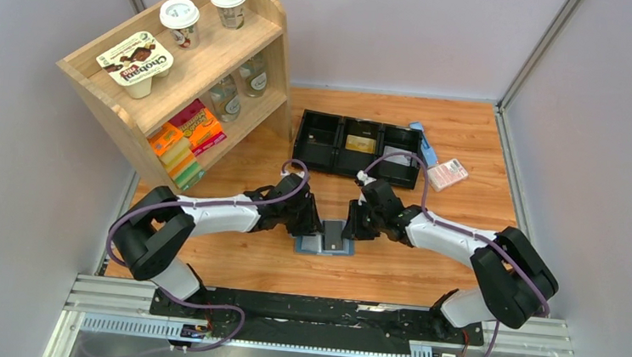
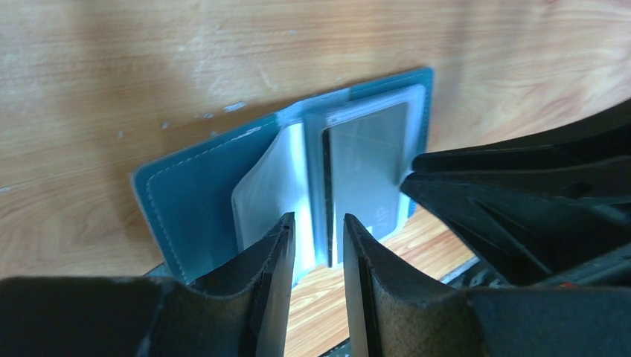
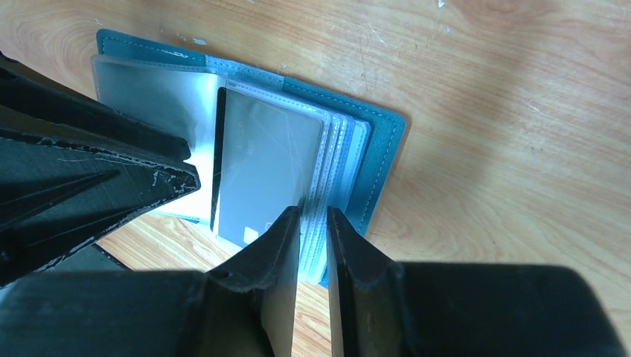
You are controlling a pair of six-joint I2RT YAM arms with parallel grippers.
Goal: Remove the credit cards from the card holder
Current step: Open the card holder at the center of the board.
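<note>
Card holder (image 1: 325, 242) — teal, lying open on the wood table (image 1: 390, 274), centre of the top view, just below mid-frame, w/ my two grippers closing in over it from left & right. Its clear sleeves (image 3: 338, 149) are fanned out. One dark credit card (image 3: 268, 167) sits inside a sleeve near the holder's middle.

My left gripper (image 2: 318, 223) is at bottom centre of the left wrist view. Its jaws stand a narrow gap apart, astride the near edge of the sleeve page by the card's long edge. Wood shows through the gap, so nothing looks clamped.

My right gripper (image 3: 312, 219) is at bottom centre of the right wrist view. Its jaws are narrower yet, w/ stacked sleeve edges showing in the slit — can't tell if they're pinched. In the left wrist view its tip comes in from the right edge & meets the card sleeve's side.

Upper centre of the top view has a black 3-compartment tray (image 1: 338, 144) w/ a gold card (image 1: 360, 144) in its middle bay. A pink-white packet (image 1: 448, 173) lies just right of the tray, & a wooden shelf (image 1: 212, 42) stands upper left.
</note>
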